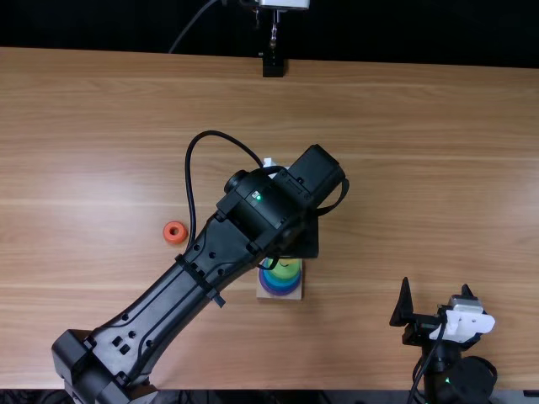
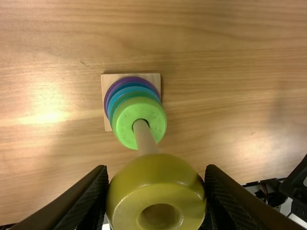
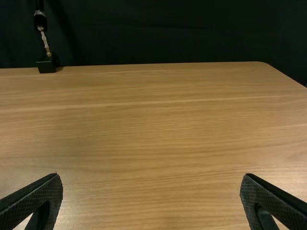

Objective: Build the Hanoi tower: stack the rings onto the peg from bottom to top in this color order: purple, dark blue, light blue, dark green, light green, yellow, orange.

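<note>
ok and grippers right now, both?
Left gripper: closed on the yellow ring.
Right gripper: open, nothing between its fingers.

Five stacked rings (image 2: pixel 123 115), one yellow ring (image 2: pixel 153 177) and one orange ring (image 1: pixel 166 232) made seven. There was one peg (image 2: pixel 145 138), one square base (image 2: pixel 106 80), one table (image 1: pixel 421 168), one black stand (image 1: pixel 274 66) and two arms, a left arm (image 1: pixel 160 307) and a right arm (image 1: pixel 459 380).

We see an orange ring (image 1: pixel 174 241), yellow ring (image 2: pixel 156 178), light green ring (image 2: pixel 124 120), purple ring (image 2: pixel 106 101) and brown, grain-streaked table (image 1: pixel 421 168).
</note>
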Tool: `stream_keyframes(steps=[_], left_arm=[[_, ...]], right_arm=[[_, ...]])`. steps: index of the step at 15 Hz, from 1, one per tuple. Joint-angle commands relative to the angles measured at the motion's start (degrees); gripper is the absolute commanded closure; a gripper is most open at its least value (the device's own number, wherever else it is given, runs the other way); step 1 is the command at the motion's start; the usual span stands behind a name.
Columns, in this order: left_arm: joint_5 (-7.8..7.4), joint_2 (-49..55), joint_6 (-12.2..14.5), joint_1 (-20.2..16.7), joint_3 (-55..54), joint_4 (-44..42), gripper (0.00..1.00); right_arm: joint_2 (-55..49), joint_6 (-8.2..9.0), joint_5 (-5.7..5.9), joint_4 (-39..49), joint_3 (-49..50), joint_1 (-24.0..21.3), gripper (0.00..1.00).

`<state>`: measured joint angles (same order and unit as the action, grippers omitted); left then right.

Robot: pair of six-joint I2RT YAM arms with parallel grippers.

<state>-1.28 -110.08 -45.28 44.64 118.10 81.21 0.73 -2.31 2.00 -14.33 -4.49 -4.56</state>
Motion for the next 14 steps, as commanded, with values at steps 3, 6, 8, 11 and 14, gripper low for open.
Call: stream_keyframes(steps=[3, 6, 8, 11, 14], left_arm=[[0.75, 0.31, -0.92, 0.18, -2.35, -0.31, 1.00], [0.65, -0.31, -0.92, 0.18, -3.06, -0.31, 1.00], [0.65, -1.63, -0.81, 0.18, -3.06, -0.42, 1.00], [0.33, -2.77, -0.81, 0.27, -2.88, -2.00, 1.00], [0.75, -3.47, -0.81, 0.80, -2.70, -3.48, 1.00]], right_arm=[[-0.73, -0.01, 0.85, -3.77, 3.52, -0.54, 0.00], [-0.73, -0.01, 0.85, -3.66, 3.52, -0.54, 0.00], [-0.73, -0.01, 0.95, -3.77, 3.52, -0.54, 0.00], [-0.73, -0.01, 0.95, -3.77, 3.52, -0.54, 0.00], [-0.73, -0.01, 0.95, -3.66, 3.52, -0.54, 0.00]])
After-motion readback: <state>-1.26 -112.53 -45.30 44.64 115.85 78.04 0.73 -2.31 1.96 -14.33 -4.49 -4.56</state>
